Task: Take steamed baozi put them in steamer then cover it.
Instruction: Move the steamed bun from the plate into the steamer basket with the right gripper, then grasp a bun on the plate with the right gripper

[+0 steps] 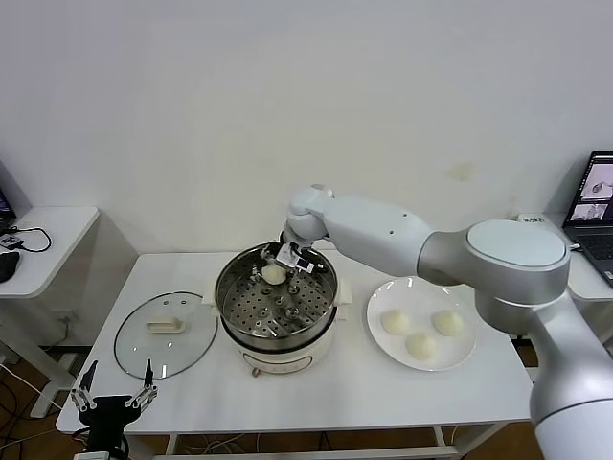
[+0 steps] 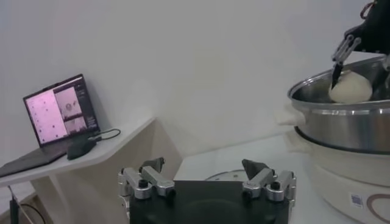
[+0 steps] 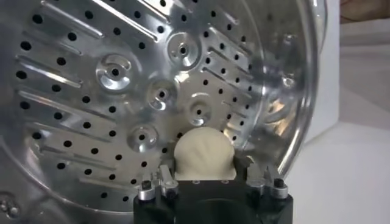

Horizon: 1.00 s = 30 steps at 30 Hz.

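Observation:
My right gripper (image 1: 281,261) is opening around one cream-white baozi (image 1: 274,273) inside the far side of the steamer (image 1: 222,287), just above the perforated tray (image 3: 122,91). In the right wrist view the bun (image 3: 203,155) sits between the fingers. Three more baozi (image 1: 396,322) (image 1: 447,322) (image 1: 420,345) lie on the white plate (image 1: 421,292) to the right of the steamer. The glass cover (image 1: 166,333) lies flat on the table to the left of the steamer. My left gripper (image 1: 113,395) is open and empty, raised at the table's front left corner.
White side tables stand at both ends; the right one holds a laptop (image 1: 596,206), the left one a black mouse and cables (image 1: 8,259). The left wrist view shows the steamer's side (image 2: 341,122) and the bun (image 2: 350,88).

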{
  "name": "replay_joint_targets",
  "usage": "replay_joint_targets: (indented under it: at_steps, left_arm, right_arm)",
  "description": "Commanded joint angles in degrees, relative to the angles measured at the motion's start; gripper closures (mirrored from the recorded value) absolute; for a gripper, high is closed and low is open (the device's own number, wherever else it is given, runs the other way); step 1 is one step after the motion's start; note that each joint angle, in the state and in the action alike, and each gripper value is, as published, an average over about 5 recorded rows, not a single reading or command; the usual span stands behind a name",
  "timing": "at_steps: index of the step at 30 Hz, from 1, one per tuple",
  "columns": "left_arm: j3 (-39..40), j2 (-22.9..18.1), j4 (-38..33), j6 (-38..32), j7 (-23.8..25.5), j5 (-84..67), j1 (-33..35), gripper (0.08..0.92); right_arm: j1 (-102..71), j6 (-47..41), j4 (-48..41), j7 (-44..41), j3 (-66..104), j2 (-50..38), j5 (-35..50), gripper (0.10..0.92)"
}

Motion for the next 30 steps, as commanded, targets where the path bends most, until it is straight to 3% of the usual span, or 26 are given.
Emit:
replay_joint_targets:
  at_steps: [1,8,14,21,30]
  left_arm:
    - [0.0,0.0,-0.1,0.1,0.0,0.0,0.0,0.177]
    - [-0.1,-0.2,-1.2,0.2,0.1,0.0,0.4,0.177]
    - [-0.3,0.2,-2.4,0.7,0.5,-0.2,0.4,0.177]
    - [-1.3,1.5,-3.3,1.6,1.0,-1.2,-0.1,0.177]
    - [-3.5,4.0,-3.1,2.6,1.5,-3.4,-1.3,0.177]
  right_arm:
    - [1.8,0.0,1.1,-1.0,-0.2,-0.6,1.9,0.223]
    - [10.1,-14.6,15.1,-6.6,-1.3,-8.4,19.2,0.203]
    - [15.1,-30.6,26.9,-9.2,-1.4,-18.6,26.2,0.203]
    - [16.8,-40.0,36.4,-9.7,-1.0,-32.3,29.5,0.202]
    - [11.5,-42.1,42.9,-9.7,0.5,-47.1,25.2,0.203]
